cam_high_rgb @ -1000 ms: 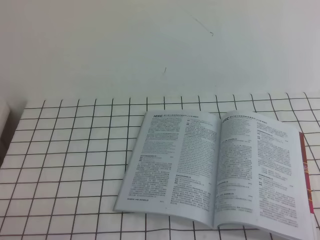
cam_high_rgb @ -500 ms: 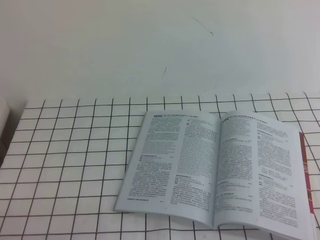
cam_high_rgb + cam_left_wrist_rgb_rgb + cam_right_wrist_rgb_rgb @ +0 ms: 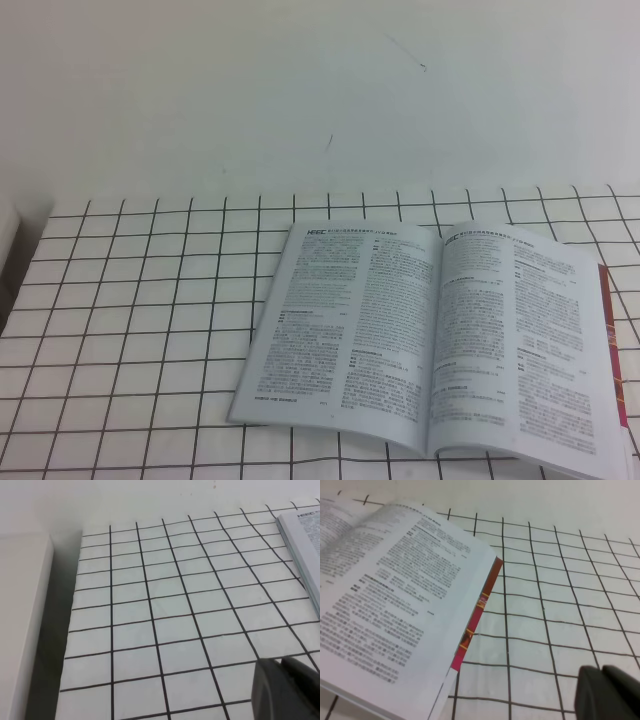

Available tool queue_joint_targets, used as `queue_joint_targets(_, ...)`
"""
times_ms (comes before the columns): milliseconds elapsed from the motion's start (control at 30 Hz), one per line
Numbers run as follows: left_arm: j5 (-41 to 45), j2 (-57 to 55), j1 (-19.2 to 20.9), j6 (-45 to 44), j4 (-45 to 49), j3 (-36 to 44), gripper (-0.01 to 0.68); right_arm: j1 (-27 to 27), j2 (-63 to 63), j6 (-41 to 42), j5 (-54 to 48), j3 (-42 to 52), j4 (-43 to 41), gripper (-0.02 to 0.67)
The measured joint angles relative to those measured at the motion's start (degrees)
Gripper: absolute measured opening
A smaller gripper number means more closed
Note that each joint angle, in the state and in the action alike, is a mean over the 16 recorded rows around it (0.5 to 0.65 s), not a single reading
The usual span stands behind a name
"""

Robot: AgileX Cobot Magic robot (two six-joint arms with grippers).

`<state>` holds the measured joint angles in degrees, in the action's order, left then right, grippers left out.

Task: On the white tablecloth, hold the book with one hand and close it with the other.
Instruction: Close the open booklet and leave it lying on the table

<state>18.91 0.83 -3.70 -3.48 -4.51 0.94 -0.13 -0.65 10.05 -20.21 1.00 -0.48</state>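
Observation:
The book lies open and flat on the white tablecloth, right of centre, showing two pages of dense small text. No arm shows in the exterior high view. In the left wrist view, my left gripper is a black tip low at the right, jaws together, above bare tablecloth; the book's corner lies well ahead to the right. My right gripper, also black with jaws together, hovers over the tablecloth to the right of the book, apart from it. Neither gripper holds anything.
A red-pink cover edge sticks out under the right-hand page. A pale block stands beside the cloth's left edge, with a dark gap between them. A white wall rises behind the table.

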Motion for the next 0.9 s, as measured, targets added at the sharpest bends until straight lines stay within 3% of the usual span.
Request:
queue_joint_targets(600, -0.95, 0.0, 0.0, 0.07, 0.04, 0.06, -0.003, 0.0, 0.0, 0.1, 2.12, 0.24, -0.75, -0.003)
queue_joint_targets(900, -10.49, 0.0, 0.0, 0.07, 0.11, 0.27, -0.003, 0.0, 0.0, 0.12, 12.89, 0.52, -0.94, -0.003)
